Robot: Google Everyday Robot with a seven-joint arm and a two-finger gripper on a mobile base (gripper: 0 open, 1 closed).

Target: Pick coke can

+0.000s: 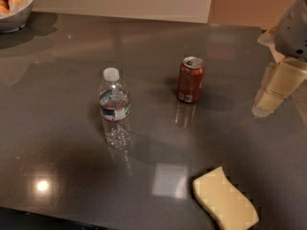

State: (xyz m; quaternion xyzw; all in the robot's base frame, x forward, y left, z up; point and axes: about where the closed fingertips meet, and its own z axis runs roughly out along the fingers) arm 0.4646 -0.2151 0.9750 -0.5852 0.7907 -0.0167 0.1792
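Observation:
The coke can is a small dark-red can with a silver top and pull tab. It stands upright near the middle of the dark grey table, with a white patch near its base. My gripper is at the right edge of the view, its cream-coloured fingers pointing down and to the left. It is well to the right of the can, not touching it, and holds nothing.
A clear plastic water bottle with a white cap stands left of the can. A yellow sponge lies at the front right. A white bowl of round orange items sits at the back left corner.

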